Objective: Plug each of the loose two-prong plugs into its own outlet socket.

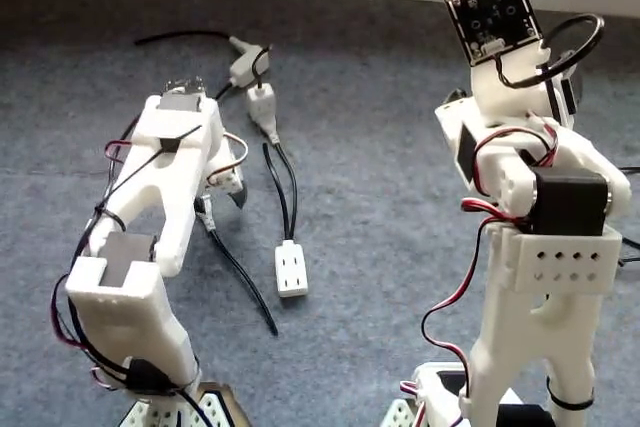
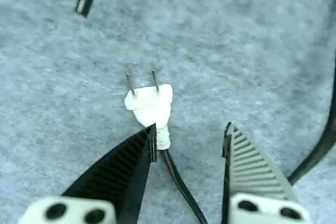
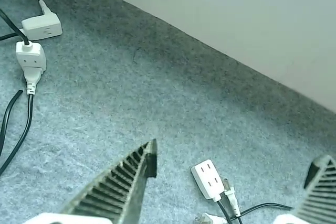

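Two-prong plug point(image 2: 149, 103), white with a black cord point(image 2: 181, 187), lies flat on grey carpet point(image 2: 252, 35), its two metal prongs pointing away from the left gripper point(image 2: 189, 135). That gripper's ribbed black fingers point(image 2: 123, 171) stand wide apart and hold nothing. One fingertip is touching or just beside the plug's neck where the cord leaves, and the other is well off to the side. This placing reads as a line-up for a grasp around the plug body, leaving the prongs free to enter a socket. In the high view a white outlet socket point(image 1: 291, 272) lies on the carpet just beside the left arm, which is bent down to the floor; it is near enough to be a likely target. The right gripper point(image 3: 234, 160) hangs above the carpet with fingers spread wide and empty, its arm standing upright, apparently idle. Under it lies another outlet socket point(image 3: 207, 179) with a small plug point(image 3: 229, 196) against it, seemingly not inserted. Farther off, a pair of white connectors point(image 3: 31, 56) lie close together; whether they are mated cannot be told. No brand, label or legible writing appears anywhere.
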{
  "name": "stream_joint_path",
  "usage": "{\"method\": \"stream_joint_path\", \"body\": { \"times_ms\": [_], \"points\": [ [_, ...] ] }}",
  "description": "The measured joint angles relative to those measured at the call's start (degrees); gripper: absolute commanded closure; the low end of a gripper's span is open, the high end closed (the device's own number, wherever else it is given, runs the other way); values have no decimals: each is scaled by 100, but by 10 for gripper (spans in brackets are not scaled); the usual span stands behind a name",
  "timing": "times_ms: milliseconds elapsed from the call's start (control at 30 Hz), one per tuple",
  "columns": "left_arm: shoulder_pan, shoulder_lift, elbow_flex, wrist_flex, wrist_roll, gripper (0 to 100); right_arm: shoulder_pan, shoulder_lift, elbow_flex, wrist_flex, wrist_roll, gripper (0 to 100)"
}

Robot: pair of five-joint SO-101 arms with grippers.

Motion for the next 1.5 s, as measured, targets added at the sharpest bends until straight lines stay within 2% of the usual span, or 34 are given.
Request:
{"method": "stream_joint_path", "body": {
  "times_ms": [400, 733, 1267, 1500],
  "points": [
    [-369, 0, 220, -167, 0, 775, -9, 0, 0, 0, 0, 580],
    [-97, 0, 220, -255, 255, 775, 0, 0, 0, 0, 0, 580],
    [-97, -141, 88, -264, 273, 775, 0, 0, 18, 0, 0, 580],
    [-88, -211, 422, -738, 290, 775, 0, 0, 35, -9, 0, 580]
  ]
}}
